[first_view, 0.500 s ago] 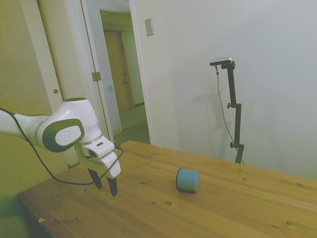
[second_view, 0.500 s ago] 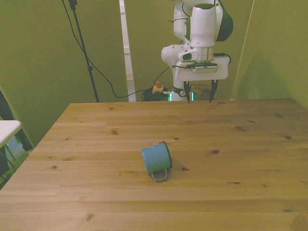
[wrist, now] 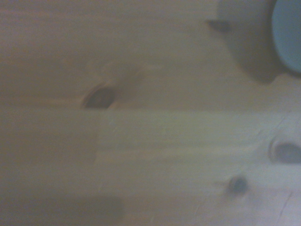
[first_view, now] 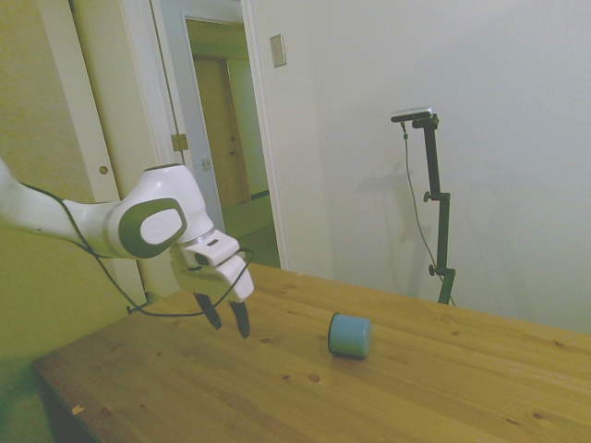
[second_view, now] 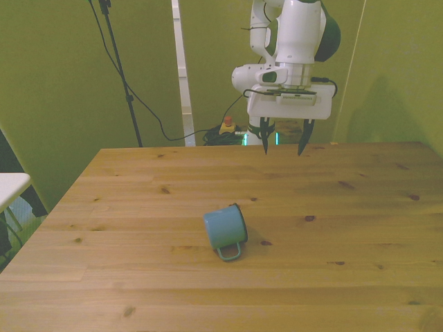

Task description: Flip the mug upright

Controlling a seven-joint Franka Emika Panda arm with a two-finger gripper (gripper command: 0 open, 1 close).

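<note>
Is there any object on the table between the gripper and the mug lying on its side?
Nothing visible. The gripper hangs open above the table's far part, and only bare wood lies between it and the mug.

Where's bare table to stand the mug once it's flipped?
Nearly everywhere. The mug lies alone on the table: bare wood on both sides of it in the front view and along the near edge. The open pincer hangs over the table's far part only.

The mug (second_view: 225, 231) lies on its side mid-table (second_view: 360, 228); the hand (second_view: 283, 146) hangs spread-fingered above the table's far part.
</note>
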